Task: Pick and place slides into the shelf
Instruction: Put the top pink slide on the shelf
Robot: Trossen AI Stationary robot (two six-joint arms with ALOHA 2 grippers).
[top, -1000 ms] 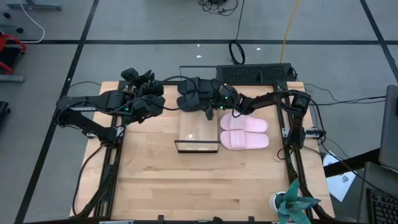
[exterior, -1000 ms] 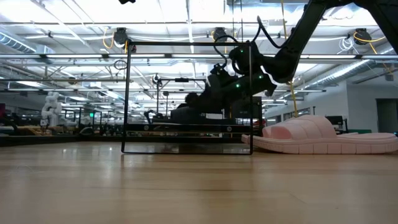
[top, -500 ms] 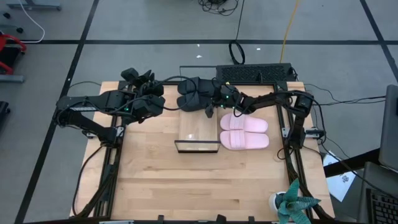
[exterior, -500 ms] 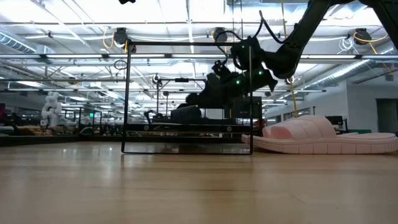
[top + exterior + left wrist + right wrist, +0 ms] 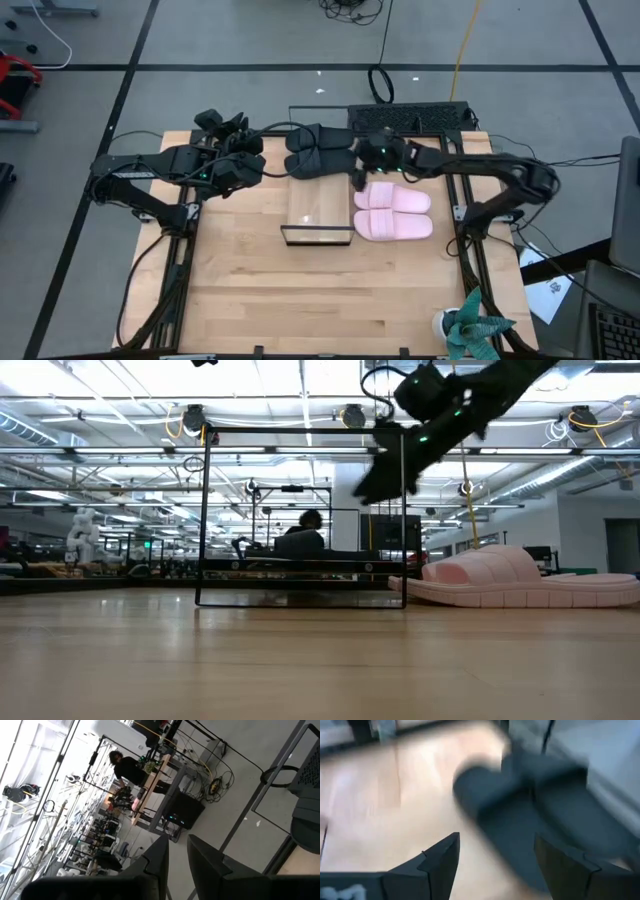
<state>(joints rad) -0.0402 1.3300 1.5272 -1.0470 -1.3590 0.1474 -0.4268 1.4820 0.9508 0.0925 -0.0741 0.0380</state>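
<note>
Black slides (image 5: 318, 150) released on shelf (image 5: 318, 205), right gripper (image 5: 358, 178) lifted clear, open

Potted plant (image 5: 473, 322) at table (image 5: 240, 300) corner; black keyboard (image 5: 408, 118) beyond far edge.

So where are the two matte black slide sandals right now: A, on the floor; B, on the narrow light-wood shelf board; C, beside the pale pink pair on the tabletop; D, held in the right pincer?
B: the matte black slide sandals lie side by side on the far end of the narrow light-wood shelf board.
</note>
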